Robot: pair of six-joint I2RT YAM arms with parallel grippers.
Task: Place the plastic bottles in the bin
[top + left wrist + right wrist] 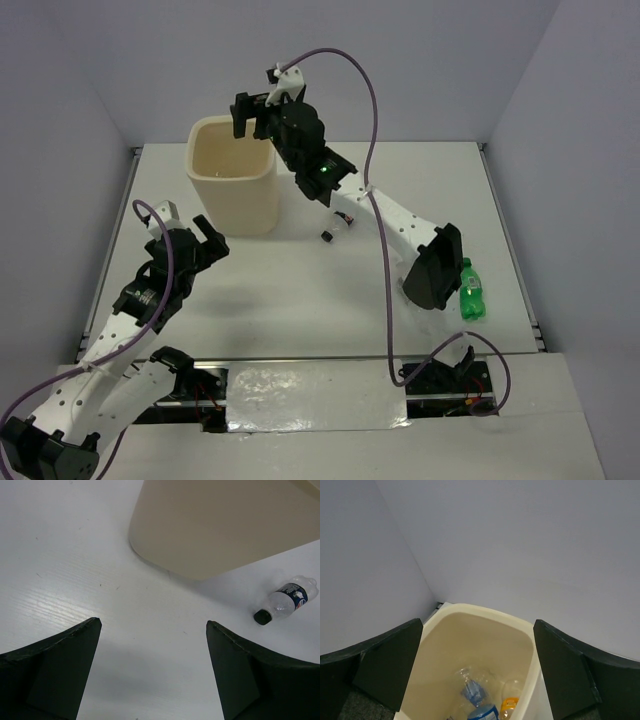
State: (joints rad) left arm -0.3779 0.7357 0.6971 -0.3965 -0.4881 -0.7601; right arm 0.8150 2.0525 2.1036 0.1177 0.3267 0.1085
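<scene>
The right gripper (248, 118) hangs over the far rim of the cream-beige bin (245, 205), its fingers spread wide with nothing between them. From the right wrist view, the gripper (477, 625) points about level toward the walls, with the view low down taking in the inside of the bin (485, 612). At the bottom lie a clear bottle with a blue label (481, 711), another crumpled clear one (470, 685), and a small bottle with orange-yellow contents (509, 703).

The bin stands toward the far left part of the white table (300, 300). Just beside its base on the right, under the right arm, a small blue-labelled bottle with a black cap (335, 230) lies on its side. A green soda bottle (471, 290) is near the table's right edge, close to the right arm's elbow.

The left gripper (190, 238) is also wide open and empty, over the table near the bin's near-left side.
</scene>
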